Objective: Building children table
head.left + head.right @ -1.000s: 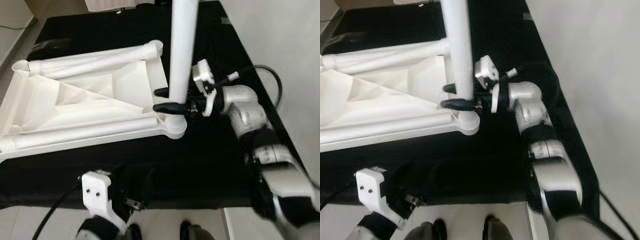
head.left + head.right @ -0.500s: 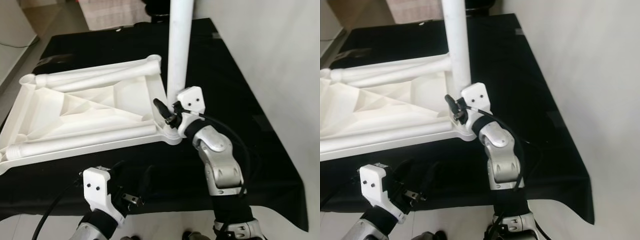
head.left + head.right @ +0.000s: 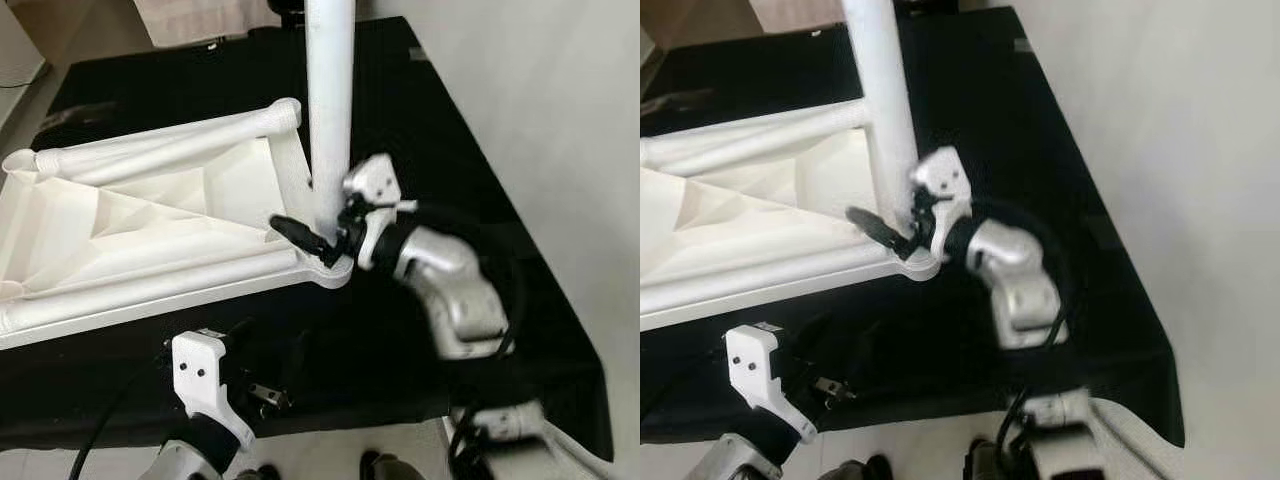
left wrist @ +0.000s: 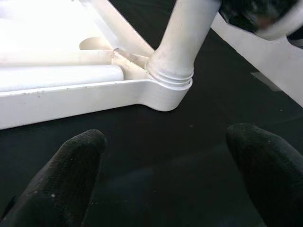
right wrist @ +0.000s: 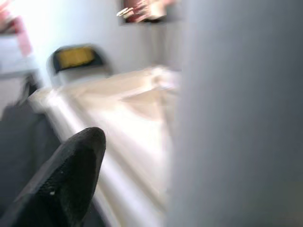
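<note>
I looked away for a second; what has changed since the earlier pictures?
The right gripper has swung its wrist round the base of the upright leg, staying there throughout. The tabletop, the loose legs lying in it and the low left gripper are as before.

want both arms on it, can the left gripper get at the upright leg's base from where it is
Probably yes: the left gripper is open, facing the upright leg, with bare black cloth between. The right gripper already sits there.

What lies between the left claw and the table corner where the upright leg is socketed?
Bare black cloth. In the left wrist view, nothing sits between the left claw and the corner socket holding the upright leg.
</note>
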Tool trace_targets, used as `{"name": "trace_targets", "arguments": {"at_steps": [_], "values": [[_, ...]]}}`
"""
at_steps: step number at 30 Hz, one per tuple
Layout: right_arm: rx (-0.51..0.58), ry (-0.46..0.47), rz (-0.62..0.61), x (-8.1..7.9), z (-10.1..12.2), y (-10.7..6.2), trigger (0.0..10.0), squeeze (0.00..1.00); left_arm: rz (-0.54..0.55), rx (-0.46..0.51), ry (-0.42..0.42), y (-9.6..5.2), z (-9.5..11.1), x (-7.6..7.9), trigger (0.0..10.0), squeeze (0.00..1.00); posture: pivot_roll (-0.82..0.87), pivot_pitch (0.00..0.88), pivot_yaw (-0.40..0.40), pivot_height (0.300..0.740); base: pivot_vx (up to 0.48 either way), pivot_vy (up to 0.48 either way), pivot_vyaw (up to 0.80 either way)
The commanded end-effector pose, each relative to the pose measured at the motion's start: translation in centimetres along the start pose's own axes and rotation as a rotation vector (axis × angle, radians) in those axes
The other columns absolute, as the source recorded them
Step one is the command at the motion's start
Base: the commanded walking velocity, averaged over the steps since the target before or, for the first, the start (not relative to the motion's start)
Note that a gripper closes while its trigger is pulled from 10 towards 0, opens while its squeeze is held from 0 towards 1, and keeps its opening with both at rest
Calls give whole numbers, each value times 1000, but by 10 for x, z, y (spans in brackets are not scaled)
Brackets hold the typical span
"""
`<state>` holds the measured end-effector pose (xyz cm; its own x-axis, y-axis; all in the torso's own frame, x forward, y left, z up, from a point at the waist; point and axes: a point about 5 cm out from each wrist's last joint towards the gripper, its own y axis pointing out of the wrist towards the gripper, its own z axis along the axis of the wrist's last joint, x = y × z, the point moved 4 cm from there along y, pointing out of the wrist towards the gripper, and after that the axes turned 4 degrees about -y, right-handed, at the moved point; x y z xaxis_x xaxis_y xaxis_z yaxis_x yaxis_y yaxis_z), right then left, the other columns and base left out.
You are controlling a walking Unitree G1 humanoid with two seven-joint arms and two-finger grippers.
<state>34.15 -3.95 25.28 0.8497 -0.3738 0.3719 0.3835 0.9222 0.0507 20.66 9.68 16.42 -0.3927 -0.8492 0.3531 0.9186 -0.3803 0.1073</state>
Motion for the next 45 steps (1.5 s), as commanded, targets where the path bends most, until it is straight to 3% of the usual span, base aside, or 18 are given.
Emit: {"name": "trace_targets", "arguments": {"at_steps": [1, 2, 8, 9, 11, 21, 22, 37, 40, 41, 42, 43, 44, 45], "values": [[7, -18, 99, -12, -2, 5, 10000, 118, 16, -6, 2, -3, -2, -1, 10000, 0, -4, 242, 28, 740, 0, 0, 0], [-11, -51, 184, -11, -1, 0, 10000, 0, 18, -5, 3, -4, -1, 0, 10000, 0, 7, 245, 26, 740, 0, 0, 0], [-83, -23, 425, 6, 0, -14, 10000, 0, 23, -9, 4, -8, -1, 4, 10000, 0, 41, 261, 20, 740, 0, 0, 0], [-83, -23, 425, 6, 0, -14, 10000, 0, 23, -9, 4, -8, -1, 4, 10000, 0, 41, 261, 20, 740, 0, 0, 0], [-68, 8, 440, 21, 6, -11, 10000, 0, 26, -14, 5, -11, 0, 7, 10000, 0, 59, 281, 23, 740, 0, 0, 0], [-48, 73, 441, 35, 5, -5, 10000, 0, 29, -29, 5, -17, 0, 11, 10000, 0, 82, 309, 26, 740, 0, 0, 0], [-48, 93, 450, 35, 4, -4, 0, 0, 29, -32, 6, -18, 0, 13, 10000, 0, 92, 321, 28, 740, 0, 0, 0], [-60, 99, 490, 40, 0, -15, 0, 0, 34, -42, 4, -21, 1, 13, 10000, 0, 80, 325, 34, 740, 0, 0, 0], [-62, 78, 438, 40, -6, -18, 0, 0, 32, -41, 2, -19, 0, 13, 10000, 0, 63, 317, 32, 740, 0, 0, 0], [-106, 96, 269, 31, -29, -19, 0, 0, 30, -40, 1, -18, 0, 12, 10000, 0, 47, 314, 28, 740, 0, 0, 0], [-106, 96, 269, 31, -29, -19, 0, 0, 30, -40, 1, -18, 0, 12, 10000, 0, 47, 314, 28, 740, 0, 0, 0], [-201, 123, -11, 22, -58, -11, 0, 0, 29, -40, 2, -18, 0, 10, 10000, 0, 43, 312, 32, 740, 0, 0, 0], [-201, 123, -11, 22, -58, -11, 0, 0, 29, -40, 2, -18, 0, 10, 10000, 0, 43, 312, 32, 740, 0, 0, 0], [-300, 202, -314, 8, -83, -19, 0, 0, 29, -39, 3, -17, 1, 8, 10000, 0, 33, 315, 41, 740, 0, 0, 0]]}}
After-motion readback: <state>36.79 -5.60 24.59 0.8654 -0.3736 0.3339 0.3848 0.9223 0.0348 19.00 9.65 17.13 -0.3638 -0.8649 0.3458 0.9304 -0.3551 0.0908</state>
